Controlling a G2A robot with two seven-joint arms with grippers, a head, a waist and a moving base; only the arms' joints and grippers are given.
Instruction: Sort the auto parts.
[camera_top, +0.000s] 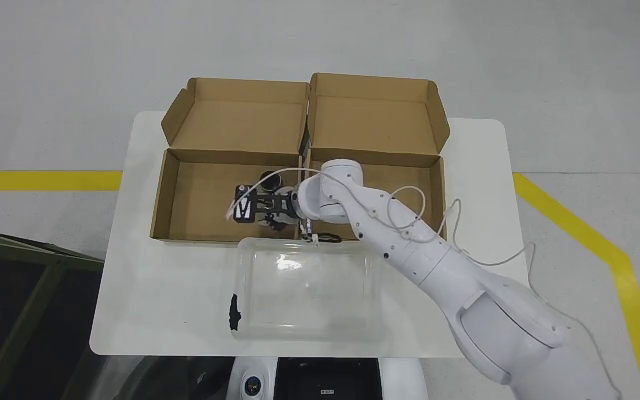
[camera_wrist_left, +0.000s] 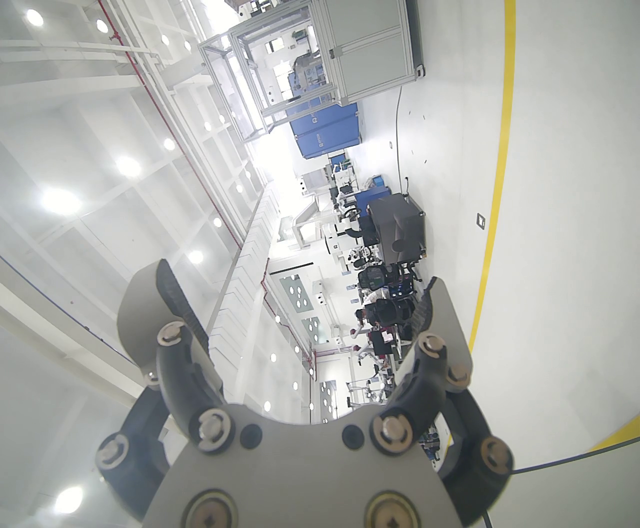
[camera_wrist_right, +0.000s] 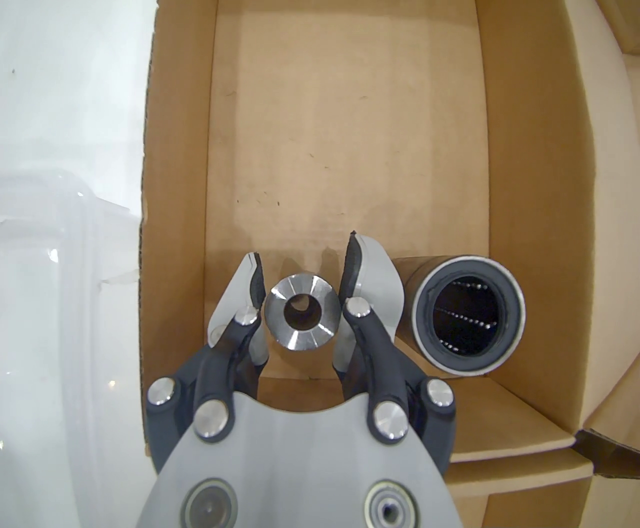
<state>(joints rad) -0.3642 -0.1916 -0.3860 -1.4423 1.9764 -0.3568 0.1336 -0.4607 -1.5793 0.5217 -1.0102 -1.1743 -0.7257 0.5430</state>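
The white worktop (camera_top: 130, 300) carries two open cardboard boxes side by side, with a clear plastic bin (camera_top: 310, 290) just in front of them. This layout suggests the bin is the supply point and each box receives one class of part. The right arm reaches across into the left box (camera_top: 190, 200); the right box (camera_top: 375, 125) is next to it. Inside the left box a linear bearing (camera_wrist_right: 467, 315) stands on end against the end wall. The right gripper (camera_wrist_right: 304, 265) is just beside the bearing and appears clamped on a steel bushing (camera_wrist_right: 320, 295) — one finger on each flank, bore facing the wrist, well above the box floor. The left gripper (camera_wrist_left: 300, 275) points away at the hall, jaws apart and holding nothing. A small black part (camera_top: 233, 315) rests at the bin's near-left corner. No legible label or marking appears on the boxes or parts.
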